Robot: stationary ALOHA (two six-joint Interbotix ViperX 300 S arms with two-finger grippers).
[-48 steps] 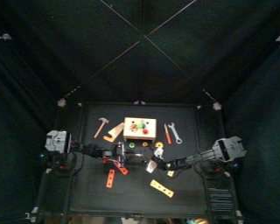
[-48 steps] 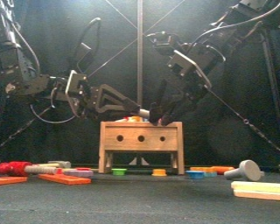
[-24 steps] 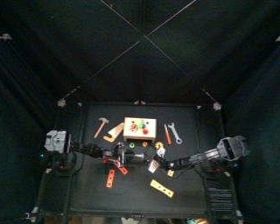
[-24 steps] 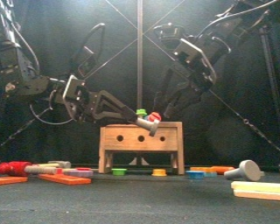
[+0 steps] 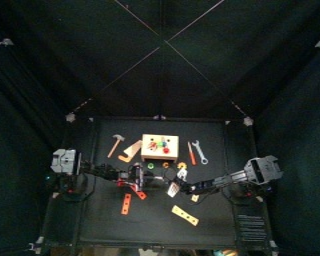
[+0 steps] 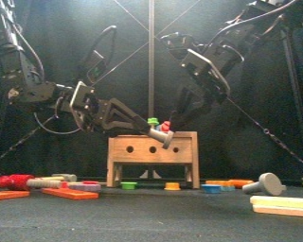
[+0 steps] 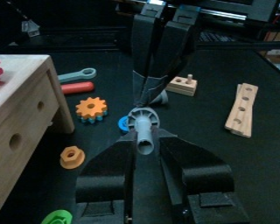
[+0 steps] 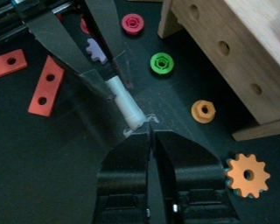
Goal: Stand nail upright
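— Just clamped onto the grey plastic nail's (image 7: 143, 131) head with the right gripper (image 8: 149, 131); shaft pinched in the left gripper (image 7: 149, 156), above the worktop's (image 5: 149, 215) middle.
— Mid-handover, seemingly. Next: loosen left, swing upright, set down.

black curtains (image 5: 43, 100) hang on every side of a small black table (image 5: 216, 140), thin crossing lines (image 5: 160, 42) run overhead, and light falls from above in the front view.

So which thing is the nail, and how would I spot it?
Find the wooden box mid-table. In front of it the left gripper holds a grey peg with a round flat head, the nail. Unlike the bright gears and rings around, it is plain grey and long.
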